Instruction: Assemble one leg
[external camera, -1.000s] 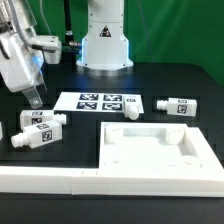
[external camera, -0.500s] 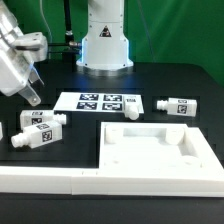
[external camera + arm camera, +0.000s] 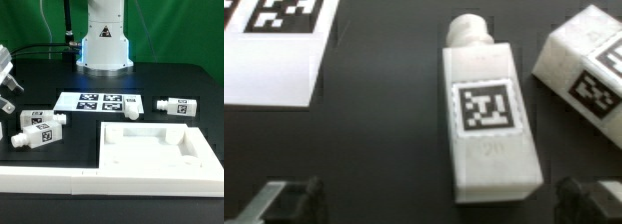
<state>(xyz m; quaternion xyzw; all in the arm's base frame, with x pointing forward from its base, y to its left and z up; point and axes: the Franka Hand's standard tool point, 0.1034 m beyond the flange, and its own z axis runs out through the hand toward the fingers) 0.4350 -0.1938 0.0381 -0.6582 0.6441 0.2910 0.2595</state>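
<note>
The leg (image 3: 487,105) lies on its side on the black tabletop (image 3: 180,80), tag up. Its peg points toward the marker board (image 3: 100,101), and a second leg (image 3: 35,137) lies just beside it. It looks like small, rigid moulded plastic, so probably light and rather slick. The flat long sides at the tagged middle seem the surest hold. The jaws stand wide apart, with the leg's blunt end between them in the wrist view.

small white block-shaped plastic leg (image 3: 494,160): smooth, faint sheen; black-and-white square tag (image 3: 487,105) on it: flat print, matt.
black desk (image 3: 190,80): matt, even.
thin flat white marker board (image 3: 98,101): matt, paper-like.
large flat white square plastic tabletop (image 3: 160,150): smooth, matt.
white robot base casing (image 3: 104,40): glossy, hard, light glare on shell.
</note>
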